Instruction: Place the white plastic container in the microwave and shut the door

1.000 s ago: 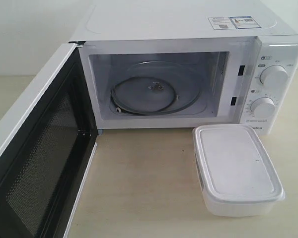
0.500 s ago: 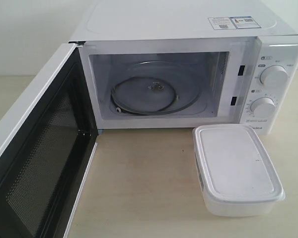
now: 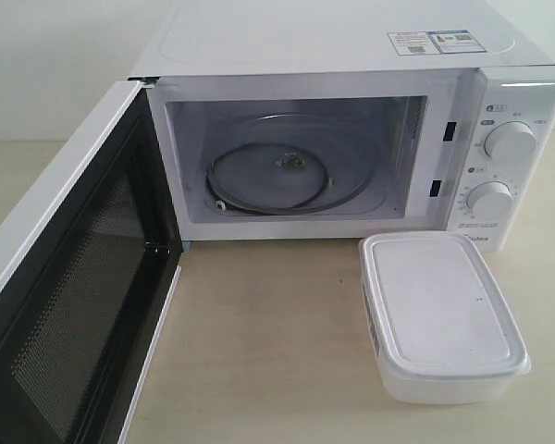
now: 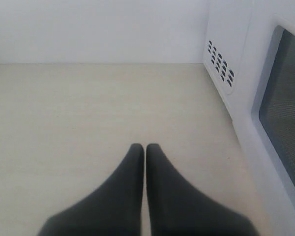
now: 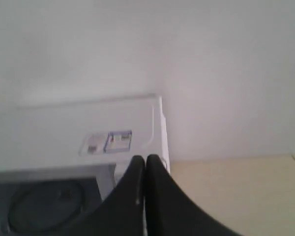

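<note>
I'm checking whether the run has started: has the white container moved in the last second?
No. The white plastic container keeps its spot in front of the microwave, near the lower dial.

Table (image 3: 268,342) (pale, wood-grain) carries microwave (image 3: 333,42); white plastic container (image 3: 441,310) just before it.

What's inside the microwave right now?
Only the glass turntable on its roller ring shows inside the microwave; nothing rests on it. The white plastic container sits outside, in front of the dials. The cavity ceiling is out of sight.
</note>
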Motion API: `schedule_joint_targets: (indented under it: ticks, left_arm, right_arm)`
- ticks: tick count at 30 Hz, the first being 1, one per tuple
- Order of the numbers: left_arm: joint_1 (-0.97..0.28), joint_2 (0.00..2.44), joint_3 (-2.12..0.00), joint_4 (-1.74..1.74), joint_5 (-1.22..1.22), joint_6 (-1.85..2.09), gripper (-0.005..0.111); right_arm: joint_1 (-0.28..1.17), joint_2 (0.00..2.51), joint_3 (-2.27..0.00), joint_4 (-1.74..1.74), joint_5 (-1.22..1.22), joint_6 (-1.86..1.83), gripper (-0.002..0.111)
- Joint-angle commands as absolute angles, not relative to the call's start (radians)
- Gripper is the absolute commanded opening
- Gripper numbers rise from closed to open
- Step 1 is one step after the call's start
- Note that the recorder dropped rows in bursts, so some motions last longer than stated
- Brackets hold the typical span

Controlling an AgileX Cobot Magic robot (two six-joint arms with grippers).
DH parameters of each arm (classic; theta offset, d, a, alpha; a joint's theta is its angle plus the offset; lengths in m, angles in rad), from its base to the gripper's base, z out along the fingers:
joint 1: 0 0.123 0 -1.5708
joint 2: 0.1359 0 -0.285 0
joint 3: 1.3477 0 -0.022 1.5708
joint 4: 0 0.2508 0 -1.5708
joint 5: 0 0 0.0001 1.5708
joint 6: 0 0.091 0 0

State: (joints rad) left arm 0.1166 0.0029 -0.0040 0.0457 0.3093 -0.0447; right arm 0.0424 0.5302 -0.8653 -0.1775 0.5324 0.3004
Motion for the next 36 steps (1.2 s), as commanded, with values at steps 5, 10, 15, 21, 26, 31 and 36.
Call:
schedule_joint_targets:
  ticks: [5, 10, 15, 21, 26, 31, 36]
  left_arm:
    - [0.116, 0.0, 0.0, 0.042, 0.307, -0.054, 0.004]
    - [0.116, 0.0, 0.0, 0.042, 0.307, -0.054, 0.004]
    - [0.116, 0.0, 0.0, 0.042, 0.307, -0.054, 0.004]
    - [0.116, 0.0, 0.0, 0.042, 0.307, -0.054, 0.004]
    - [0.116, 0.0, 0.0, 0.042, 0.307, -0.054, 0.004]
    - [0.116, 0.0, 0.0, 0.042, 0.307, -0.054, 0.004]
    - [0.116, 0.0, 0.0, 0.042, 0.307, -0.054, 0.004]
  right_arm:
    - [0.043, 0.972, -0.91, 0.387, 0.91, -0.311, 0.0]
    - [0.032, 1.136, -0.91, 0.509, 0.974, -0.453, 0.0]
    - [-0.046, 1.212, -0.912, 0.713, 1.053, -0.621, 0.0]
    - [-0.173, 1.265, -0.963, 0.884, 1.221, -0.716, 0.0]
    - [-0.305, 1.288, -0.99, 0.948, 1.221, -0.712, 0.0]
    - [-0.34, 1.343, -0.99, 0.925, 1.221, -0.723, 0.0]
    - [-0.34, 1.44, -0.99, 0.9, 1.221, -0.741, 0.0]
